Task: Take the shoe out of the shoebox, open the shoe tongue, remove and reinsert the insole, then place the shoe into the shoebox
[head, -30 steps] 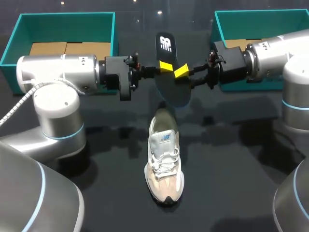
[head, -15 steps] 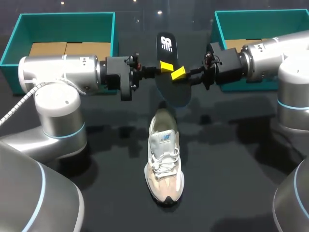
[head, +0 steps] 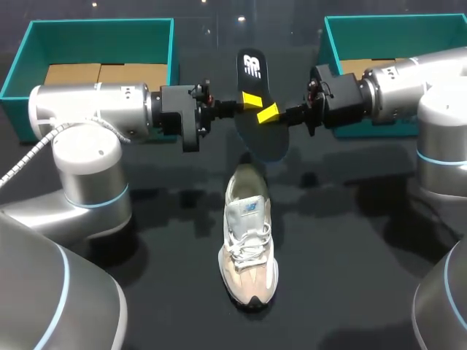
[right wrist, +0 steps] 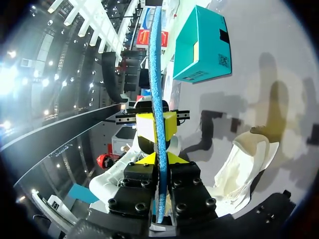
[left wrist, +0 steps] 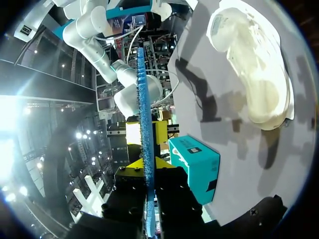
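A black insole [head: 253, 73] with a blue underside is held roughly flat over the middle of the table, its heel end toward the back. My left gripper [head: 250, 100] is shut on it from the left, and my right gripper [head: 268, 112] is shut on it from the right, just beside the left one. In the left wrist view the insole's blue edge [left wrist: 143, 99] runs out between the left gripper [left wrist: 148, 164] fingers. In the right wrist view the insole [right wrist: 157, 59] is clamped in the right gripper [right wrist: 160, 160]. The beige and white shoe [head: 248, 244] lies on the table below, toe toward the front.
A teal shoebox [head: 98, 29] stands at the back left behind my left arm. A second teal box [head: 394, 25] stands at the back right behind my right arm. Dark tabletop surrounds the shoe on both sides.
My right gripper's fingers have come together onto the insole and shifted a little toward the left gripper. The left arm, insole and shoe have stayed put.
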Motion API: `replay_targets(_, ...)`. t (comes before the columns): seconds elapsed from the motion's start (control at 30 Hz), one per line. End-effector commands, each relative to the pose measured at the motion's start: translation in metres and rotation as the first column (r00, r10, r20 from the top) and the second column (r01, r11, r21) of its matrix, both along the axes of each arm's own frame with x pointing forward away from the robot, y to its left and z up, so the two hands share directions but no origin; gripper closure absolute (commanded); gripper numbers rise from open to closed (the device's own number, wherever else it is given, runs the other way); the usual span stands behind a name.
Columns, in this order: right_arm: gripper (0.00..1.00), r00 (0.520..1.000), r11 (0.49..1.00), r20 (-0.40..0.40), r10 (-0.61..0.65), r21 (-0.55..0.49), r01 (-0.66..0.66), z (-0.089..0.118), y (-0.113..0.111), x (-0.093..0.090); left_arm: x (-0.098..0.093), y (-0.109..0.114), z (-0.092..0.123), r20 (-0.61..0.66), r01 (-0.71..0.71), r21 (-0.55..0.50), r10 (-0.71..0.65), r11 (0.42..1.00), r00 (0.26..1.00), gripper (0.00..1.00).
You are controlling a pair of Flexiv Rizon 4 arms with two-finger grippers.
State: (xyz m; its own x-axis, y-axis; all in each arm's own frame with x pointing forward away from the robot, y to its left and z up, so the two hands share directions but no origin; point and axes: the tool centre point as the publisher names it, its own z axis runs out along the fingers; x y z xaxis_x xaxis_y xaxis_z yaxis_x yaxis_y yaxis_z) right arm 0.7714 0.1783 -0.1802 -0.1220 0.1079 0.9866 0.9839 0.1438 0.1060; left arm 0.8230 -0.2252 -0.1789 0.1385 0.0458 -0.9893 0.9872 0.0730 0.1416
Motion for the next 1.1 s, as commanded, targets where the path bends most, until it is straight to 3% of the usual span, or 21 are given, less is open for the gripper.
replay_targets(0.03, 0.93, 1.000, 1.000, -0.001, -0.001, -0.002, 0.001, 0.000, 0.002, 0.000, 0.001, -0.001, -0.001, 0.002, 0.003, 0.000, -0.003, 1.000, 1.000, 1.00)
replay_targets(0.1, 1.00, 1.000, 1.000, -0.001, -0.001, -0.001, 0.001, 0.000, 0.002, 0.000, 0.000, -0.001, -0.001, 0.001, 0.004, -0.001, -0.004, 1.000, 1.000, 1.00)
replay_targets(0.27, 1.00, 1.000, 1.000, 0.002, 0.000, -0.001, 0.000, 0.000, 0.002, 0.000, 0.000, -0.001, -0.002, 0.002, 0.001, 0.005, -0.001, 1.000, 1.000, 1.00)
replay_targets(0.3, 1.00, 1.000, 1.000, 0.003, 0.000, -0.001, 0.000, 0.000, 0.002, 0.000, 0.000, -0.001, -0.002, 0.002, -0.002, 0.009, 0.002, 1.000, 1.000, 0.91)
replay_targets(0.33, 1.00, 1.000, 1.000, 0.006, -0.001, -0.002, 0.001, 0.000, 0.002, 0.000, 0.000, -0.001, -0.003, -0.004, -0.005, 0.011, 0.005, 1.000, 1.000, 0.11)
replay_targets(0.37, 1.00, 1.000, 1.000, 0.007, -0.001, -0.002, 0.001, 0.000, 0.002, 0.000, 0.000, 0.000, -0.003, -0.004, -0.005, 0.010, 0.005, 1.000, 1.000, 0.00)
replay_targets(0.53, 1.00, 1.000, 1.000, 0.015, -0.014, 0.003, 0.014, -0.001, -0.003, -0.001, -0.008, 0.017, 0.000, -0.038, -0.020, 0.027, 0.021, 0.999, 0.999, 0.00)
replay_targets(0.7, 1.00, 0.999, 1.000, 0.028, -0.030, 0.005, 0.030, -0.003, -0.011, 0.000, -0.017, 0.047, 0.003, -0.096, -0.048, 0.087, 0.056, 0.995, 0.994, 0.00)
replay_targets(0.8, 1.00, 0.998, 0.999, 0.038, -0.044, -0.005, 0.044, -0.002, -0.013, 0.000, -0.024, 0.064, 0.004, -0.149, -0.066, 0.148, 0.088, 0.987, 0.985, 0.00)
replay_targets(0.9, 1.00, 0.997, 0.998, 0.058, -0.054, -0.023, 0.056, -0.002, -0.013, 0.000, -0.033, 0.081, 0.002, -0.193, -0.065, 0.280, 0.123, 0.958, 0.974, 0.00)
replay_targets(1.1, 1.00, 0.998, 0.998, 0.065, -0.005, -0.068, 0.010, -0.007, -0.008, 0.003, -0.033, 0.081, 0.002, -0.193, -0.065, 0.280, 0.123, 0.958, 0.974, 0.00)
